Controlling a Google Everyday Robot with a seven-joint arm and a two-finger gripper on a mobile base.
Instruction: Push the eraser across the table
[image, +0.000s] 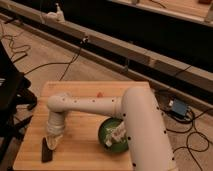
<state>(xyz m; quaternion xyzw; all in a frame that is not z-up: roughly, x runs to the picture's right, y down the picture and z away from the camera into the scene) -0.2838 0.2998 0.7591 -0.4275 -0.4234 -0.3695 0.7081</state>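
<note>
A green bowl holding a crumpled white item sits to the right of the gripper, which hangs low at the left of the view, while a small red object lies farther back and to its right. A black chair stands to the gripper's left. Dark cables trail over the tan floor beyond it, a blue box lies far off to its right, and a white object rests on the long ledge well behind.

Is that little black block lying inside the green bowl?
No, the eraser lies flat on the table by the robot's hand, well left of the green bowl.
</note>
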